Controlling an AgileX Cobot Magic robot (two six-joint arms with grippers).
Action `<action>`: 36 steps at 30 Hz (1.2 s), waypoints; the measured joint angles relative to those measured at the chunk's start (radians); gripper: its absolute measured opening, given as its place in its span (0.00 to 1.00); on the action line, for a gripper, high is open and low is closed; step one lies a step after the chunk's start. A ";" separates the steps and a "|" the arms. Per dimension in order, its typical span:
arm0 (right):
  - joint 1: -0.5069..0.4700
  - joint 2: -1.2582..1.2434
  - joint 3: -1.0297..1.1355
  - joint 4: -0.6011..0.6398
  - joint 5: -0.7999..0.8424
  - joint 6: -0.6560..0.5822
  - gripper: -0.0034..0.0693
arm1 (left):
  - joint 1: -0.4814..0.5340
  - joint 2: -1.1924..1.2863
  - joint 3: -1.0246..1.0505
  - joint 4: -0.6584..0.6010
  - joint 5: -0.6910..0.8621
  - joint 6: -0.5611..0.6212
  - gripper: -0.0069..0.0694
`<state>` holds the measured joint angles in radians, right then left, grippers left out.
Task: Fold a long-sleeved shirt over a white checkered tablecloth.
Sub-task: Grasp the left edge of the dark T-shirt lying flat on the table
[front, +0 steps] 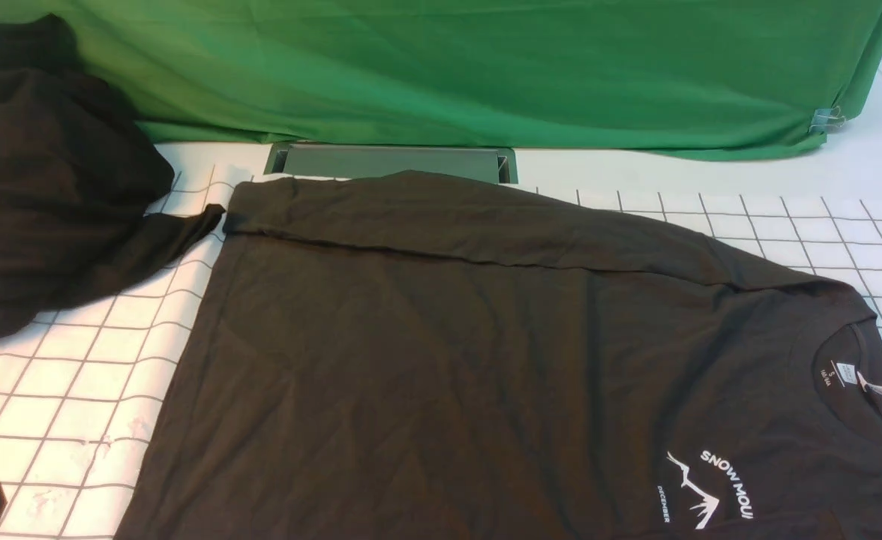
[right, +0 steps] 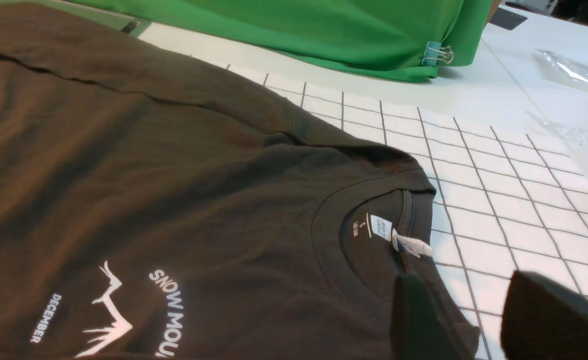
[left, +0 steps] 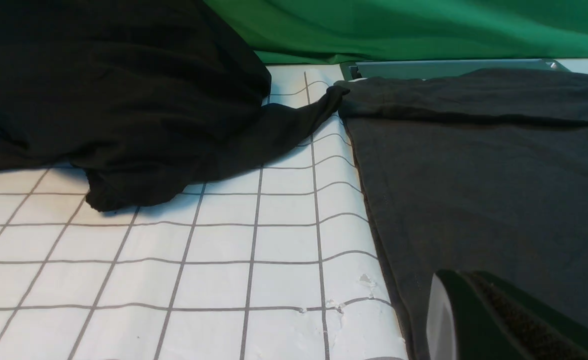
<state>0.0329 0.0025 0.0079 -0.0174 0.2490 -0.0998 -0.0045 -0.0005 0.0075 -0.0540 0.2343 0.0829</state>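
One long-sleeved shirt (front: 441, 352), chest lettering (front: 726, 480) cut off

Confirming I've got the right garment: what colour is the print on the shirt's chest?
White print on the dark brownish-black shirt; clearest in the right wrist view.

One shirt (front: 486, 360), one tablecloth (front: 73, 375), one green cloth (front: 486, 67)

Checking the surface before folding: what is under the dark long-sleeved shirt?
The white grid-lined tablecloth shows around the brownish-black jersey long-sleeved shirt, which overlaps the near edge of a grey-green rectangular tray. Whatever else lies beneath is covered.
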 joint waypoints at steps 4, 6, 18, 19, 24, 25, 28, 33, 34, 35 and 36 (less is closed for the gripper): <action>0.000 0.000 0.000 0.000 0.000 0.000 0.38 | 0.000 0.000 0.000 0.000 0.000 0.000 0.09; 0.000 0.000 0.000 0.000 0.000 0.000 0.38 | 0.000 0.000 0.000 0.000 0.000 0.000 0.09; 0.000 0.000 0.000 0.000 0.000 0.000 0.38 | 0.000 0.000 0.000 0.005 0.000 0.000 0.09; 0.000 0.000 0.000 0.000 0.000 0.000 0.38 | 0.000 0.000 0.000 0.006 0.000 0.000 0.09; 0.000 0.000 0.000 0.000 0.000 0.000 0.38 | 0.000 0.000 0.000 -0.168 -0.111 -0.052 0.09; 0.000 0.000 0.000 0.000 0.000 0.000 0.38 | 0.000 0.000 0.000 -0.269 -0.179 -0.096 0.09; 0.000 0.000 0.000 0.000 0.000 0.000 0.38 | 0.000 0.000 0.000 -0.423 -0.281 -0.160 0.09; 0.000 0.000 0.000 0.000 0.000 0.000 0.38 | 0.000 0.000 0.000 -0.478 -0.387 -0.190 0.09; 0.000 0.000 0.000 0.000 0.000 0.000 0.38 | 0.000 0.000 0.000 -0.478 -0.398 -0.193 0.09; 0.000 0.000 0.000 0.000 0.000 0.000 0.38 | 0.000 0.000 0.000 -0.481 -0.444 -0.215 0.09; 0.000 0.000 0.000 0.000 0.000 0.000 0.38 | 0.000 0.000 0.000 -0.481 -0.452 -0.218 0.09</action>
<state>0.0329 0.0025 0.0079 -0.0174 0.2490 -0.0998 -0.0045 -0.0005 0.0075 -0.5349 -0.2181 -0.1354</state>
